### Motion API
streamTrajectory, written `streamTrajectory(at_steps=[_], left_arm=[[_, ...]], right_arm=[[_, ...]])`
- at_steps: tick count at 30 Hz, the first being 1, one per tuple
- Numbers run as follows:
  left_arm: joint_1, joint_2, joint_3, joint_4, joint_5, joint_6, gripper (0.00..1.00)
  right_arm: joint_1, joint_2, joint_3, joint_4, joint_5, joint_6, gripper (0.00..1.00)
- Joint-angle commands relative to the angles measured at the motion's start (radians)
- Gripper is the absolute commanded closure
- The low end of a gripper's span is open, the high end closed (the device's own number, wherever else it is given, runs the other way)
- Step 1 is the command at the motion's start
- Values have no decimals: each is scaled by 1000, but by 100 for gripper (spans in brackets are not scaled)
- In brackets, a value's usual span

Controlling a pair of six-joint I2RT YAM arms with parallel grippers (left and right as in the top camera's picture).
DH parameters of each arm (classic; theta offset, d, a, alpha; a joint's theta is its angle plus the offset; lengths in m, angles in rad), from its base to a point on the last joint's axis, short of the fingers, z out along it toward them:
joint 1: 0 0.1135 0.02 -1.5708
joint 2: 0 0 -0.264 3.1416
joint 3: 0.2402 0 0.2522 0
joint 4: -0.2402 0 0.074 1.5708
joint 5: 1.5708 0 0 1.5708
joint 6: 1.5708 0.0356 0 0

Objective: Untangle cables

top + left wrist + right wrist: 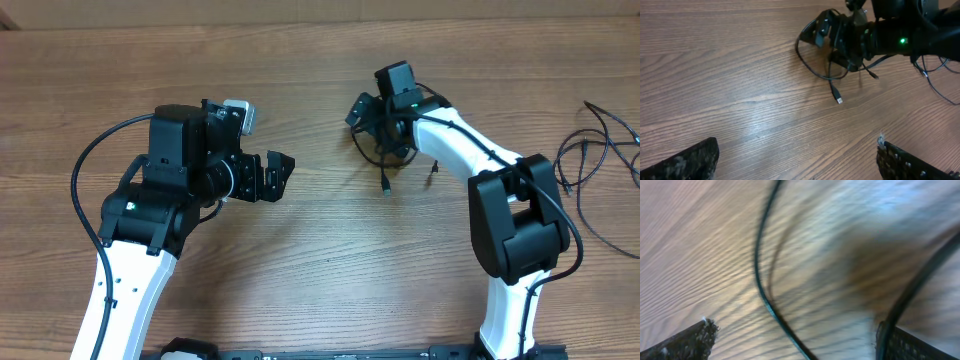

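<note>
several thin, limp cables (834,91) sit bunched far centre-right on the counter (300,280) under the spread right pincer (368,118); left pincer (278,175) spread, empty. light, floppy: probably best gripped near a plug end.

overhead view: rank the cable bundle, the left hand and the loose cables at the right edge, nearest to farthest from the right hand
1. cable bundle, right beneath it
2. left hand, across the middle
3. loose cables, far right side
</note>
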Motion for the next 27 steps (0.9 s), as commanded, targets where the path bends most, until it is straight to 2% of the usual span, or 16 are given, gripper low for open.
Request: streamTrajectory(at_steps=[1,5,14,16,17,21,22,27], left_arm=[[-6,-3,10,2,-7,-3,0],[-6,-3,10,2,-7,-3,0],[-6,-3,10,2,-7,-3,0],[-6,-3,10,2,-7,-3,0],[-6,-3,10,2,-7,-3,0],[-6,-3,10,2,-7,-3,0],[-6,-3,10,2,-7,-3,0],[-6,-3,10,2,-7,-3,0]], right_arm=[[29,28,-3,56,11,-43,0],[30,121,-3,113,-6,-28,0],[30,197,-3,124,4,-36,0],[32,201,-3,119,21,-74,8],[35,201,-3,112,45,-107,12],[56,201,-3,14,240,-157,12],[56,201,-3,-21,288,-216,12],[56,201,-3,-61,343,-297,12]])
